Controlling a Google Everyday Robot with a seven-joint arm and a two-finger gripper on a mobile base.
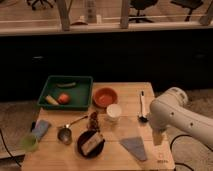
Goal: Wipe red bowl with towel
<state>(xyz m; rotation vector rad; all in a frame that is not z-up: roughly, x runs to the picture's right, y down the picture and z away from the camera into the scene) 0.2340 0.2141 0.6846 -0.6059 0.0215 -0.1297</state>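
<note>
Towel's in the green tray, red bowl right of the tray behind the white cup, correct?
No. The camera view shows the towel flat on the table at front right, not in the green tray; the gripper hangs beside it. The red bowl is right of the tray, behind the white cup.

table (127,92) — pale wood, matt | red bowl (105,96) smooth, faint gloss | towel (134,147) matt cloth | gripper (159,137) over table's right edge — arm (172,107) smooth white casing

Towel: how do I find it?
Look at the wooden table, near its front right corner. The towel lies flat there, just left of the gripper. It is grey-blue and pointed, bigger and darker than the folded blue cloth far left.
</note>
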